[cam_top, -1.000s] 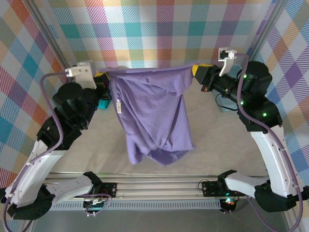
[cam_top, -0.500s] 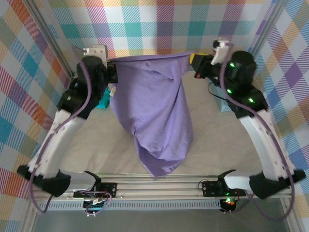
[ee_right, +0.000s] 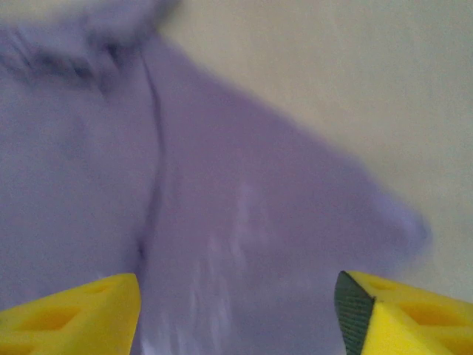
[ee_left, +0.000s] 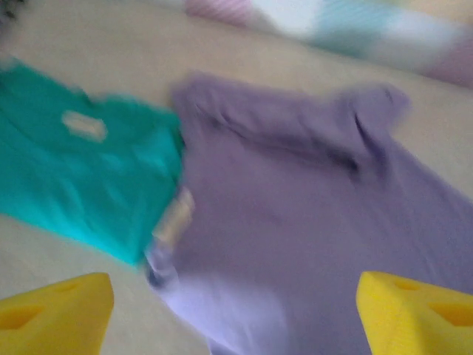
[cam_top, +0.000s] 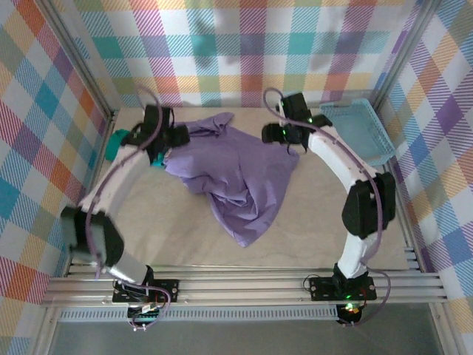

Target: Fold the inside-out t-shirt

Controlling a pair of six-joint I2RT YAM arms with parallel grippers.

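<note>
From overhead I see the inside-out t-shirt [cam_top: 240, 177] lying crumpled in the middle of the counter [cam_top: 318, 222], trailing from far left toward near centre. A teal basket [cam_top: 362, 129] sits at the far right. My left wrist camera adds a teal garment [ee_left: 66, 177] just left of the shirt, with a pale neck label [ee_left: 83, 124], and a white tag [ee_left: 174, 218] at the shirt's edge. Any print on either is probably too blurred to read. The left gripper [ee_left: 236, 305] and right gripper [ee_right: 236, 314] both stand wide over purple cloth, gripping nothing.
</note>
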